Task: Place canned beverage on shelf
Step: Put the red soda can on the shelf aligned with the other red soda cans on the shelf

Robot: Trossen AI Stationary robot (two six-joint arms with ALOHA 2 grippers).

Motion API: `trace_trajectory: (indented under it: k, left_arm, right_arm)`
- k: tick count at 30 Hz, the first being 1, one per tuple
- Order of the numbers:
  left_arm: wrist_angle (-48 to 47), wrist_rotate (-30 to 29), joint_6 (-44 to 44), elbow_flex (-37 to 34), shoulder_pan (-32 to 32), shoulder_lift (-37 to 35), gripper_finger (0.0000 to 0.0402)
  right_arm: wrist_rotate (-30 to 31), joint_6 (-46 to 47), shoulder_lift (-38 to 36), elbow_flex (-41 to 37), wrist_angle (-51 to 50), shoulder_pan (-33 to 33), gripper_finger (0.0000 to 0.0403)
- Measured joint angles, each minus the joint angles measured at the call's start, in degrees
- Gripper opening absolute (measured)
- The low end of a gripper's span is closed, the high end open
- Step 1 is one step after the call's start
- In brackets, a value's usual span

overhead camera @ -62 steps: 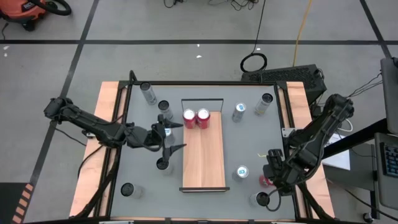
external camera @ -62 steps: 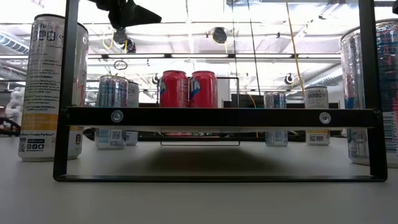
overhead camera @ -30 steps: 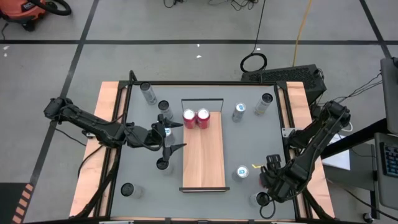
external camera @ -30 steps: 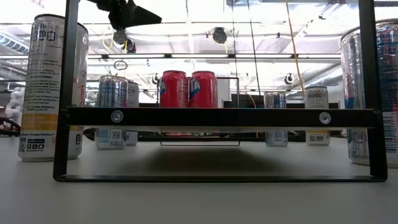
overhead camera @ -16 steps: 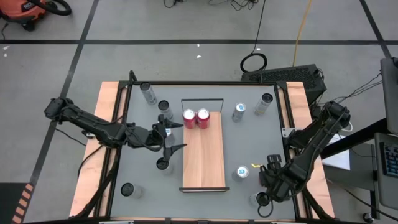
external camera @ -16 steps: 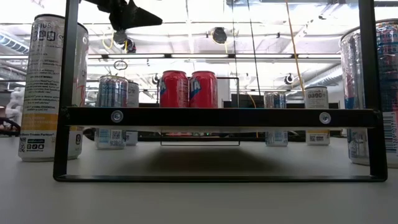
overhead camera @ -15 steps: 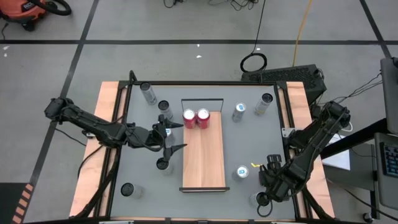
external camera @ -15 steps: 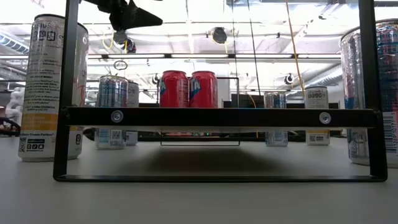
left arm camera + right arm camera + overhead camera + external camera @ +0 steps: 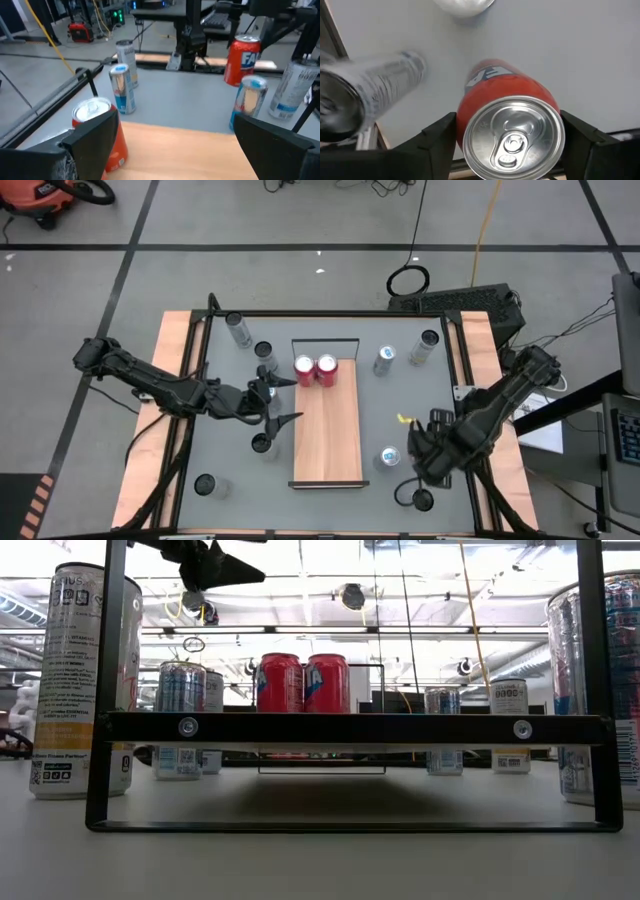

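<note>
The shelf [image 9: 327, 435], a long light-wood board, lies mid-table with two red cans [image 9: 315, 369] standing at its far end. My right gripper [image 9: 424, 452] is right of the shelf's near end, shut on a red can [image 9: 512, 127]; that can [image 9: 243, 59] also shows in the left wrist view. My left gripper [image 9: 284, 399] hangs open above the shelf's left edge, close to the two red cans, with nothing between its fingers [image 9: 95, 137]. My right gripper pinches the red can's side wall [image 9: 466, 117] between its two fingers, just below the rim. The fingers [image 9: 437, 135] come from above, pointing down. The can stands upright in the hold, top up, lifted clear of the grey tabletop.
Several silver cans stand on the grey tabletop: two far left [image 9: 238, 330], two far right [image 9: 424, 347], one by the shelf's near right corner [image 9: 389, 457], one near right [image 9: 422, 500], others left of the shelf [image 9: 263, 444]. A black wire rail [image 9: 325, 342] closes the shelf's far end.
My right gripper has risen with the red can, lifting it clear of the tabletop, and has moved toward the shelf and the far edge while rolling a little. My left gripper has stayed in place.
</note>
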Motion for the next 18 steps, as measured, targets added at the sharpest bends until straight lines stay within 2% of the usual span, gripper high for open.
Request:
trace_trajectory:
  k: [6, 10, 18]
  left_arm:
    - [3.11, 0.01, 2.60, 0.00, 0.01, 0.00, 0.0397]
    - [6.15, -0.01, 4.60, 0.00, 0.01, 0.00, 0.0397]
    - [9.70, 0.40, 7.63, 0.01, -0.01, 0.68, 0.0397]
  right_arm:
    - [2.21, -2.60, -0.43, 9.29, -3.45, -4.25, 0.0236]
    - [7.16, -4.96, -0.61, 13.85, -3.50, -7.22, 0.0235]
    - [16.78, -11.82, -0.61, 16.28, -0.53, -13.28, 0.0235]
